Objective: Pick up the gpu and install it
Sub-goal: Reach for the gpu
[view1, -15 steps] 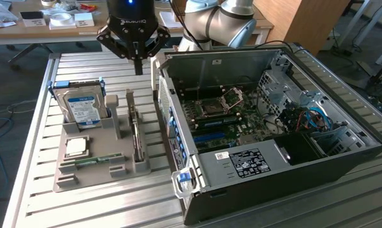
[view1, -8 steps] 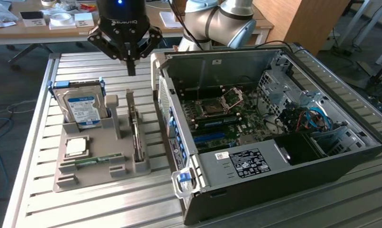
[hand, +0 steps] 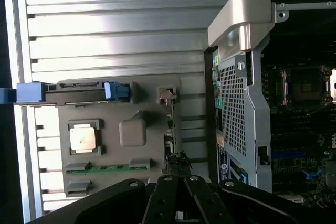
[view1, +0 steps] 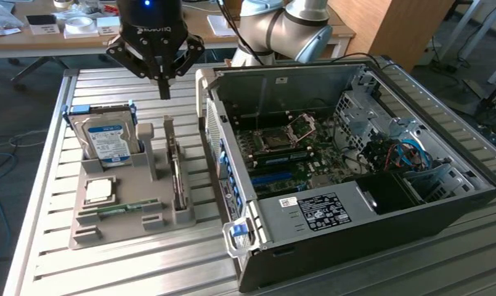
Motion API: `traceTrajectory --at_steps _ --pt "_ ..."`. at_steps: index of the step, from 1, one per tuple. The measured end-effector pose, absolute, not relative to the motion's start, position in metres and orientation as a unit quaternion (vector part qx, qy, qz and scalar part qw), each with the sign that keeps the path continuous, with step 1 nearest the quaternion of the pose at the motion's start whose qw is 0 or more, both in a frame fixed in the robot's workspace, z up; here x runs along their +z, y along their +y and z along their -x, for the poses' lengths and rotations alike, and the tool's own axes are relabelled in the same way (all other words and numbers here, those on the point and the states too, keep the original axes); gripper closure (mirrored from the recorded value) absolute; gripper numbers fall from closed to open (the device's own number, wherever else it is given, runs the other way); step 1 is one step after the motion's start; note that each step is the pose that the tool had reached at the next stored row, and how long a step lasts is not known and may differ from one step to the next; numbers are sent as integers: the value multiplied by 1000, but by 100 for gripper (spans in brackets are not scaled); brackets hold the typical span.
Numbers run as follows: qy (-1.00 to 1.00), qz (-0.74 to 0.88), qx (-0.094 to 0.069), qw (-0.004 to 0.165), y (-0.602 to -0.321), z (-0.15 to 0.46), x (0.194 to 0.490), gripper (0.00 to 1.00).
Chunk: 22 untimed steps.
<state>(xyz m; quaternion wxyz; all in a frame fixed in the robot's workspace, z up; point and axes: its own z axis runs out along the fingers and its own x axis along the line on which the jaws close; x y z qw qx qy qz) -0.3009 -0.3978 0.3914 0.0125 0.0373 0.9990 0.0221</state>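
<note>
The gpu (view1: 175,166) is a thin card standing edge-on in a slot of the grey holder (view1: 120,225), along the side nearest the computer case. In the wrist view the gpu (hand: 169,124) is a narrow slat running toward my fingers. My gripper (view1: 164,92) hangs above the far end of the card, shut, with nothing between its fingers. Its dark fingertips (hand: 176,162) meet in line with the card's edge. The open computer case (view1: 445,203) lies on its side at the exterior view's right, with its motherboard (view1: 284,145) exposed.
The holder also carries a silver hard drive (view1: 106,139) with a blue-white label, a square processor (view1: 98,190) and a green memory stick (view1: 126,208). Everything rests on a ribbed aluminium table (view1: 108,271). A desk with boxes (view1: 83,28) stands behind.
</note>
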Motion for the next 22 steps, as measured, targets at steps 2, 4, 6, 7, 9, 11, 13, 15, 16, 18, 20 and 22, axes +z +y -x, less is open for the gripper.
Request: traceTrajectory --at_steps 2,4,6,7,9,11,13,15,16,18,20,22 --pt "999 -37 22 12 -398 301 391 89" --pt "999 -37 22 12 -401 301 391 89" --pt "999 -37 22 12 -405 302 391 89" --pt "999 -37 22 12 -408 302 391 89" --pt "999 -37 22 12 -414 302 391 89" --pt "999 -37 22 12 -421 303 391 89" --pt "999 -37 22 12 -427 303 391 89" --pt "999 -37 22 12 -434 304 391 89" --pt "999 -37 22 12 -437 304 391 89" --pt "999 -37 22 13 -440 304 391 89" --pt "999 -37 22 12 -440 307 391 89" --pt "999 -37 22 12 -440 310 391 89"
